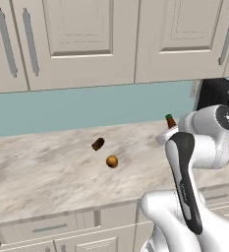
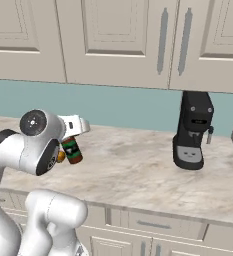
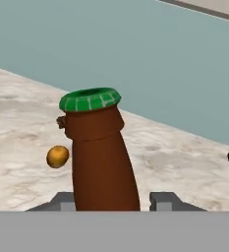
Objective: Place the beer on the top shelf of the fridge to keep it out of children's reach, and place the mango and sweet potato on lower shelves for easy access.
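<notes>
Standing btwn gripper [image 3: 113, 199] fingertips: beer [image 3: 102, 162].

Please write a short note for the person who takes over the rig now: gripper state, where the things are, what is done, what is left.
Gripper: shut on the beer, fingers either side of the bottle, which leans a little.
Mango and sweet potato: on the marble counter, close together but apart, untouched.
Done: beer gripped.
Left: carry the beer to the fridge's top shelf, then put mango and sweet potato on lower shelves.
</notes>
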Motion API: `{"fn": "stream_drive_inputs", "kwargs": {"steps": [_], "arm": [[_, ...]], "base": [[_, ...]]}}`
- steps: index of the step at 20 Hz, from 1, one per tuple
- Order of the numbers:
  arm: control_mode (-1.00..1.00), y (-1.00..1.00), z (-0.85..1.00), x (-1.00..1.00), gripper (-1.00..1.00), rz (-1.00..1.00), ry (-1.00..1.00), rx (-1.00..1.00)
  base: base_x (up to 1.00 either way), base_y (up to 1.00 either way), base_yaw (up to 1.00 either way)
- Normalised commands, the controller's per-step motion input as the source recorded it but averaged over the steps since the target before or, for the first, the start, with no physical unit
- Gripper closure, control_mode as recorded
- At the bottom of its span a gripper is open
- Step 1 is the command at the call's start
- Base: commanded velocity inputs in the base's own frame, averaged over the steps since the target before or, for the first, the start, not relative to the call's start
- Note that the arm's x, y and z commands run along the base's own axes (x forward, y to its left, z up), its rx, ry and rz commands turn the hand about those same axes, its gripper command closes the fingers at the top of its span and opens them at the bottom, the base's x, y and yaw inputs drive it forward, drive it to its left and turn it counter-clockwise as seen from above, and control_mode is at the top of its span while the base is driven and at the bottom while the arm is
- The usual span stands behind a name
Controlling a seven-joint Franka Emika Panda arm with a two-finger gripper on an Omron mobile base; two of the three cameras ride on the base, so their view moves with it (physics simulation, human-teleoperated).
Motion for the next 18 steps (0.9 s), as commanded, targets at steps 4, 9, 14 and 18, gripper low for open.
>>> {"fn": "stream_drive_inputs", "kwargs": {"steps": [4,9,14,18], "arm": [[1.0,0.0,0.0,0.0,1.0,0.0,0.0,0.0],[1.0,0.0,0.0,0.0,1.0,0.0,0.0,0.0],[1.0,0.0,0.0,0.0,1.0,0.0,0.0,0.0],[1.0,0.0,0.0,0.0,1.0,0.0,0.0,0.0]], "base": [[-0.74,0.01,0.0],[-0.85,0.0,0.03],[-0.7,-0.06,0.02],[-0.54,-0.08,0.0]]}}
